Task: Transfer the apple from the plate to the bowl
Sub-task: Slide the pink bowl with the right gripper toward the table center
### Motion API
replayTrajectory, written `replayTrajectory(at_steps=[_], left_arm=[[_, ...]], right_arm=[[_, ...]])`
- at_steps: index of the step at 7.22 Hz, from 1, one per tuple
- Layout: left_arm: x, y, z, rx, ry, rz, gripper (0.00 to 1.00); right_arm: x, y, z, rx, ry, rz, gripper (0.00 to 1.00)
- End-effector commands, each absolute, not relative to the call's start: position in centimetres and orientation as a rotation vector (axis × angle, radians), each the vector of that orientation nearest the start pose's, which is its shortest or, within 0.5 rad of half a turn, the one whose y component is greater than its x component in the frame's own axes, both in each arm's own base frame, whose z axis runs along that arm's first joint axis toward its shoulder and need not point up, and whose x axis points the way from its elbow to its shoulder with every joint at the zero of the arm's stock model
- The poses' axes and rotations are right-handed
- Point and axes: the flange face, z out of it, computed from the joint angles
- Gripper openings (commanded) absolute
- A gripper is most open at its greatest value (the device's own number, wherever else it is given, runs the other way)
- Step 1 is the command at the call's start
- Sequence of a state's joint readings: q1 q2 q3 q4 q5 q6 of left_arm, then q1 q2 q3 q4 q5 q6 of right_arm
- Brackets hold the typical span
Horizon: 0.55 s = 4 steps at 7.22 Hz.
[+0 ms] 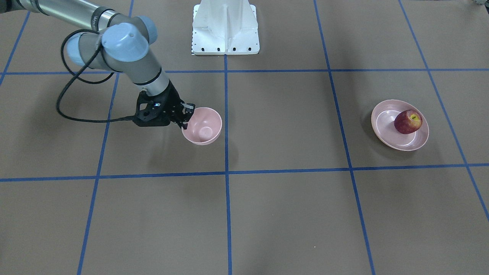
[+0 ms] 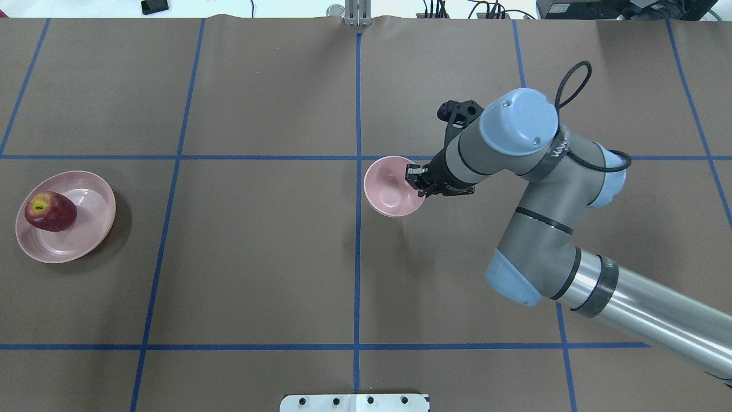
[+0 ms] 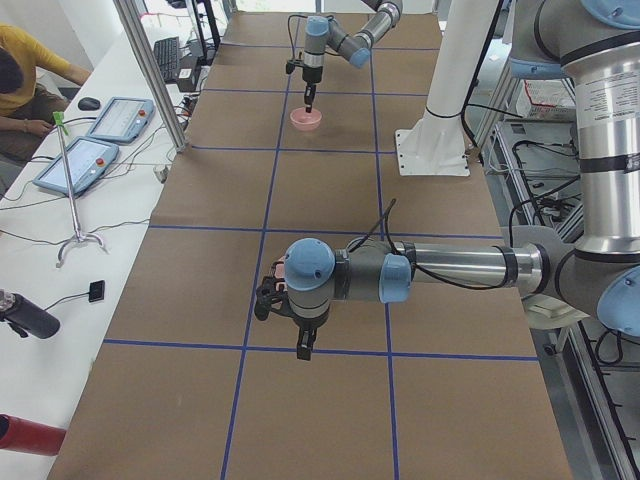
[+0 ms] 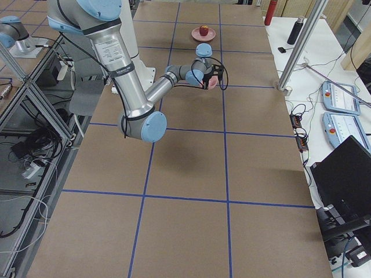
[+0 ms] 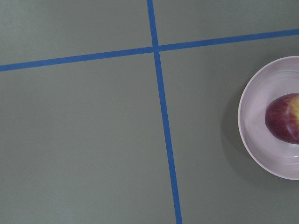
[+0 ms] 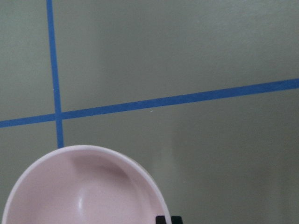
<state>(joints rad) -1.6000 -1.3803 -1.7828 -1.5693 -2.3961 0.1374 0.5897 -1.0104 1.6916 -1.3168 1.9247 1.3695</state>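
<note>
Round dark red apple with yellow-green stem patch: on the wide, shallow pale pink plate, off-centre toward the rim farther from the small, deep pale pink bowl. Far over on the left of the brown, blue-taped table, well apart from that bowl near the middle. Not yet moved. Right gripper: pinched narrow on the bowl's rim at the side nearest its own wrist, gripping the bowl by that one edge. Judging by the shadow thrown clear on the table, lifted off the surface and seemingly a little tilted. Probably held so in order to carry the bowl closer to the fruit, given the wide gap between the two dishes. Right arm: reaching in from the right, elbow bent, wrist angled so the fingers point down and across at the rim. Left gripper: hanging fingers-down over the table, seen only from the side, so cannot tell whether wide or narrow. Near the plate, going by its wrist camera, with plate and apple at that view's edge.
</note>
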Motion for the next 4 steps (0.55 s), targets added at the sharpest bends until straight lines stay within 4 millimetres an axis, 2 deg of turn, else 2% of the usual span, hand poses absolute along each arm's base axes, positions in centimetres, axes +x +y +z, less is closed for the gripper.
replayTrajectory(at_steps=[1,3,4], left_arm=[[-7.2,-41.1,63.8,0.085,0.821,0.11,0.98],[-7.2,-41.0,64.0,0.082,0.822,0.108,0.98],[-7.2,-41.1,63.9,0.083,0.822,0.109,0.98]], right_arm=[[-55.8,-41.6,21.1,0.055,-0.893,0.218,0.0],[-57.2,-39.9,21.8,0.051,-0.871,0.2,0.0],[-57.6,-40.0,22.0,0.062,-0.864,0.202,0.0]])
